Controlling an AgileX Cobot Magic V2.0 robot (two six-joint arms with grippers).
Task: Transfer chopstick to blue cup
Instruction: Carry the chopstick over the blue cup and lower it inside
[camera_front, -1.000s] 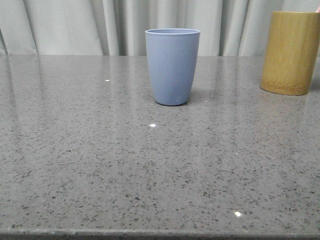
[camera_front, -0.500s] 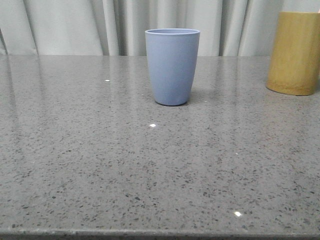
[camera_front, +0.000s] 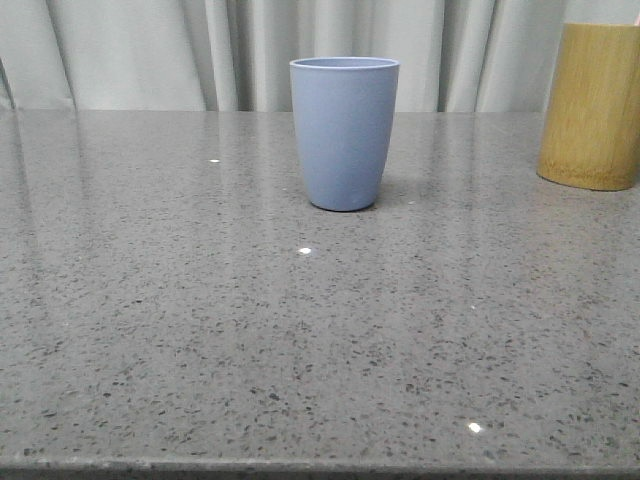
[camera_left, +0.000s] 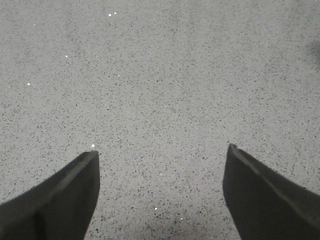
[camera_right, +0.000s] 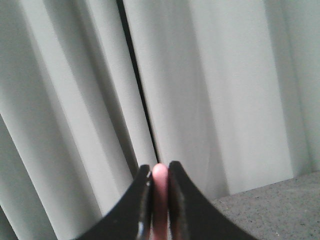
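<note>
pale pleated curtains (camera_front: 140, 50) hang behind a speckled grey stone counter (camera_front: 300, 330). the smooth matte grey-blue handleless cup (camera_front: 344, 132) stands upright near the far middle of the counter, abt 12 o'clock from the camera, w/ nothing showing above its rim. the yellow-brown bamboo-like cylinder (camera_front: 595, 105) sits at abt 2 o'clock, well apart from the cup, cut off by the frame edge.

right pincer (camera_right: 160, 185) is closed on a thin pale pink chopstick (camera_right: 159, 200); its rounded tip pokes up between the fingers, curtain behind, a bit of counter in the corner. can't tell if it's one stick or more. left pincer (camera_left: 160, 160) hangs over bare counter, jaws wide apart, nothing between them.

progress, as i judge it: pick-up not finished, stick still standing in the bamboo holder; carry to the blue cup and drop-in not yet done.

vs earlier frames: bamboo cylinder sits further toward the right edge than 1 s ago, and a bit of the pink stick still shows above its rim in the front view. blue cup unchanged.
</note>
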